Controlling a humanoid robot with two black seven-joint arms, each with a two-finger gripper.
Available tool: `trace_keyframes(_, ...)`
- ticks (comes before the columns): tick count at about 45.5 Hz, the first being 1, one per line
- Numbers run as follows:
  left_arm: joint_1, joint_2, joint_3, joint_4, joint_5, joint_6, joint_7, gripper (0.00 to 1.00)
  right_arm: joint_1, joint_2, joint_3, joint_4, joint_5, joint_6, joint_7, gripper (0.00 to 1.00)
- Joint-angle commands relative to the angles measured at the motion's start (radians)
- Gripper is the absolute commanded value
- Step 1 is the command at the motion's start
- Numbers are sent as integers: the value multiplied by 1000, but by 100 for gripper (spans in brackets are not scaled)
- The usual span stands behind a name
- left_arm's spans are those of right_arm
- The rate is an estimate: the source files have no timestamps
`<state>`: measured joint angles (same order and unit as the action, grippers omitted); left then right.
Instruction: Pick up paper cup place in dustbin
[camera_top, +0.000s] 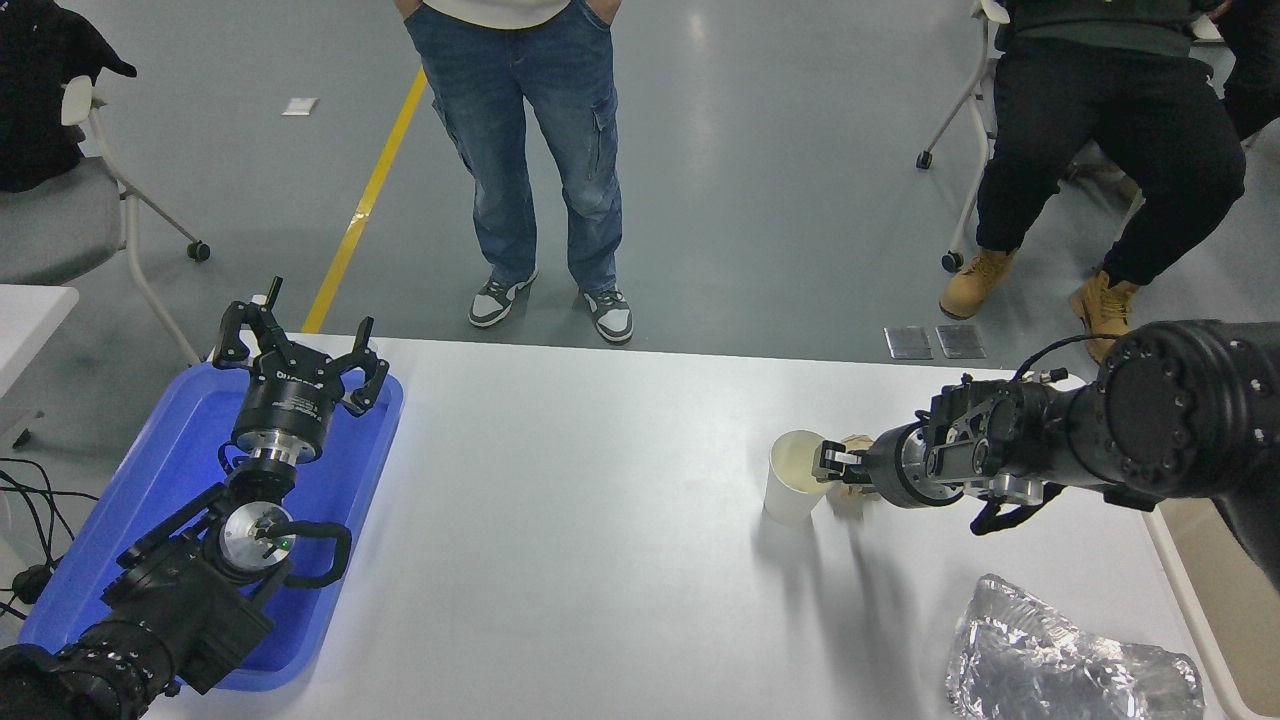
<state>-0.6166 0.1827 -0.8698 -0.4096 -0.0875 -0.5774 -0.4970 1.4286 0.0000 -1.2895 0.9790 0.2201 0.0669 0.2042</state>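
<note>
Paper cup (795, 479) upright on the white tabletop (600, 520), right of centre, mouth open and cream inside showing. Right hand (832, 463) reaching in from the right edge, level with the cup's rim, black fingertip (826, 459) at the right side of the rim; whether pressed onto the wall or merely against it, cannot tell, and whether spread or closed, cannot tell either. Crumpled brown paper ball (853, 480) just beside the cup on its right, mostly hidden under the right hand's wrist. Crinkled silver foil bag (1060, 660) lying near the tabletop's front right corner, well apart from the cup. Strip of beige surface (1215, 580) beyond the tabletop's right edge, below the right arm, too little visible to identify. Left hand (298, 352) parked at lower left above the shallow blue tray (150, 480), fingers spread apart and holding nothing. Beyond the far edge, a person in blue jeans (530, 150) standing on the grey floor, a seated person in dark trousers and tan boots (1110, 130) at upper right, a grey wheeled chair (60, 210) at upper left.
</note>
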Motion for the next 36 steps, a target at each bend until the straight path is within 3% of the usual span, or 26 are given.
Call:
trace_keyframes(1, 0, 0, 0, 0, 0, -1, 0, 100, -14, 0, 27, 0, 1, -1, 1, 17)
trace_keyframes(6, 0, 0, 0, 0, 0, 1, 0, 100, -13, 0, 27, 1, -1, -1, 3, 0)
trace_keyframes(32, 0, 0, 0, 0, 0, 1, 0, 100, 76, -2, 21, 35, -10, 19, 8, 0)
trace_keyframes(36, 0, 0, 0, 0, 0, 1, 0, 100, 133, -47, 27, 72, -36, 25, 11, 0)
